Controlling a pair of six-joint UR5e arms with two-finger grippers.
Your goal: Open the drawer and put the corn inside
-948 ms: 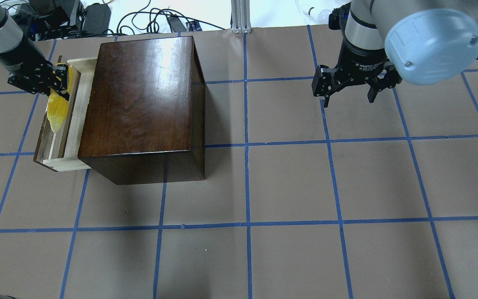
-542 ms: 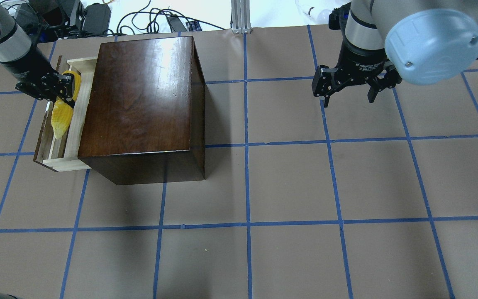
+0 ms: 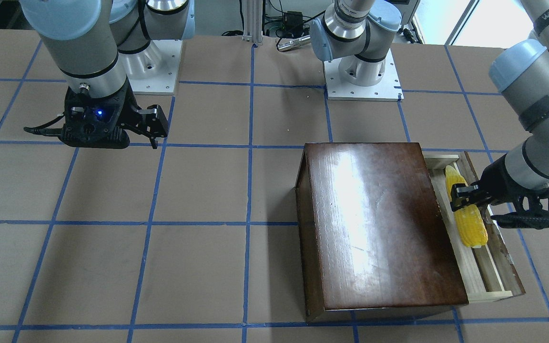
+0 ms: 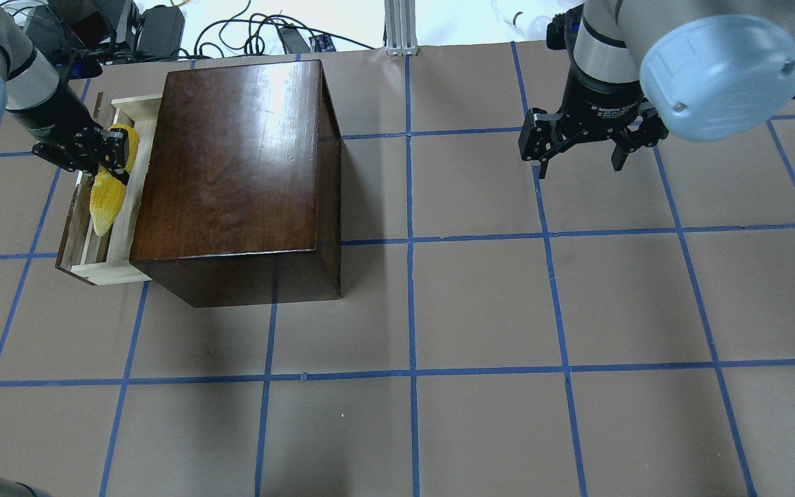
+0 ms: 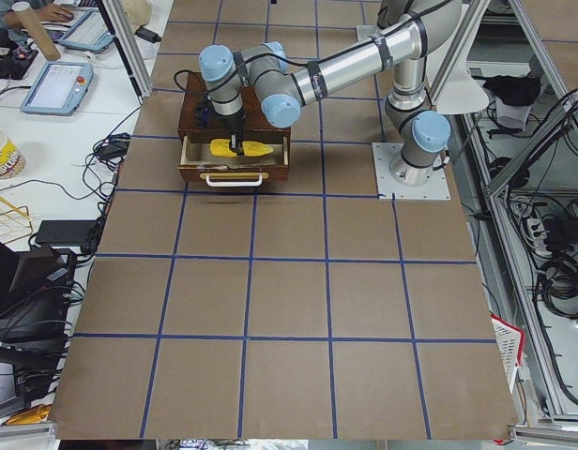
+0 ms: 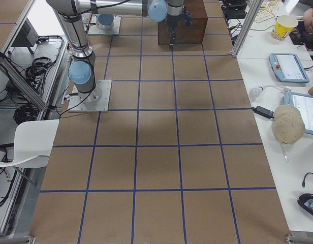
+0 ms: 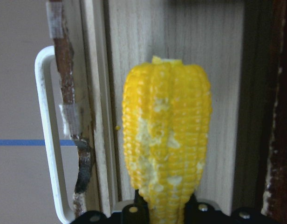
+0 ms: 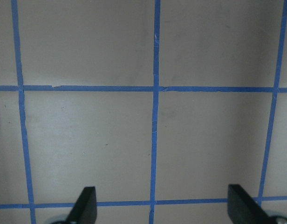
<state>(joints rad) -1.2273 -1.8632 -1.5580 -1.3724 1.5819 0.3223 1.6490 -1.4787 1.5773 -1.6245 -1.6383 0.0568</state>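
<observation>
The corn [image 3: 470,224] is clamped in the left hand [image 3: 465,197], lengthwise over the open drawer [image 3: 491,294], aligned to fit inside.

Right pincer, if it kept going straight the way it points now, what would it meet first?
The right pincer points straight down with open jaws and nothing beneath it, so it would likely meet the bare table first, about on a blue tape line.

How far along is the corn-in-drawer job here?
Done: the drawer stands pulled out of the box. In hand: the left hand grips the corn over the open drawer; the right hand hangs open, away. Left: set the corn down and release it.
</observation>
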